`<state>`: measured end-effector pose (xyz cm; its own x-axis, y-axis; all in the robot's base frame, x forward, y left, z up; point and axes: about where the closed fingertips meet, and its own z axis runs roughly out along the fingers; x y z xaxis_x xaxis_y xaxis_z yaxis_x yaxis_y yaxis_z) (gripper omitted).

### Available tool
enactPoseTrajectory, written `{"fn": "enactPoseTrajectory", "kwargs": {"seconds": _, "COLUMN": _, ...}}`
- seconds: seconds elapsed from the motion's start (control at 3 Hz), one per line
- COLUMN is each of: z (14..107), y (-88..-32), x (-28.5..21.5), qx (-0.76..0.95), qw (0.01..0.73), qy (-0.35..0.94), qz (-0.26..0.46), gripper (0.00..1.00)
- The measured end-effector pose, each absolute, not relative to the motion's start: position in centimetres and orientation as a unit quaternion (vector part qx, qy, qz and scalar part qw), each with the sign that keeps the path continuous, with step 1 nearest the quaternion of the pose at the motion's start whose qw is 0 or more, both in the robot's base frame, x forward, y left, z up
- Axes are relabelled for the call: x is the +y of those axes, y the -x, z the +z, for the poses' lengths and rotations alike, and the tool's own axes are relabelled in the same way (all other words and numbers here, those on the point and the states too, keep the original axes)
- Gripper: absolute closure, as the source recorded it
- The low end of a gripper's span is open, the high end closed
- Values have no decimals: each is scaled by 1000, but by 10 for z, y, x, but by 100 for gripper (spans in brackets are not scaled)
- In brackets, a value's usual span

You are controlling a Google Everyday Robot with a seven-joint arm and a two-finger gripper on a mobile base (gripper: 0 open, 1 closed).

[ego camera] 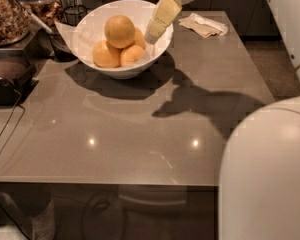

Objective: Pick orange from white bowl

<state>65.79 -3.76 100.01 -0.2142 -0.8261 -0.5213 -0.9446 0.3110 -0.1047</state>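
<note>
Glossy grey countertop (115, 144) is carrying the white bowl (87, 31) near its back edge. Orange (119, 31), round, smooth and pale, is sitting atop the deeper-orange fruits (106, 55) inside it. Gripper (153, 34) is hanging over the bowl's right rim, slanting down-left, with the orange lying just left of its tip. Open or clenched: open. Crumpled napkin (204, 24) is lying off to the right.

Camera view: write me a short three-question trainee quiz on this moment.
1. True or false: the gripper hangs at the rim of the white bowl.
2. How many fruits show in the bowl? A two, B four, C six.
3. Fill in: the orange sits ___ the other fruits.
Key: 1 true; 2 B; 3 on top of.
</note>
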Motion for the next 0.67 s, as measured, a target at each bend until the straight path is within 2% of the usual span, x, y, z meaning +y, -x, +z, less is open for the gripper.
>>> {"fn": "enactPoseTrajectory", "kwargs": {"seconds": 0.33, "z": 988, "y": -682, "x": 0, "qx": 758, "qw": 240, "qy": 591, "qz": 134, "gripper": 0}}
{"fn": "enactPoseTrajectory", "kwargs": {"seconds": 0.67, "z": 991, "y": -690, "x": 5, "qx": 756, "qw": 254, "qy": 588, "qz": 133, "gripper": 0}}
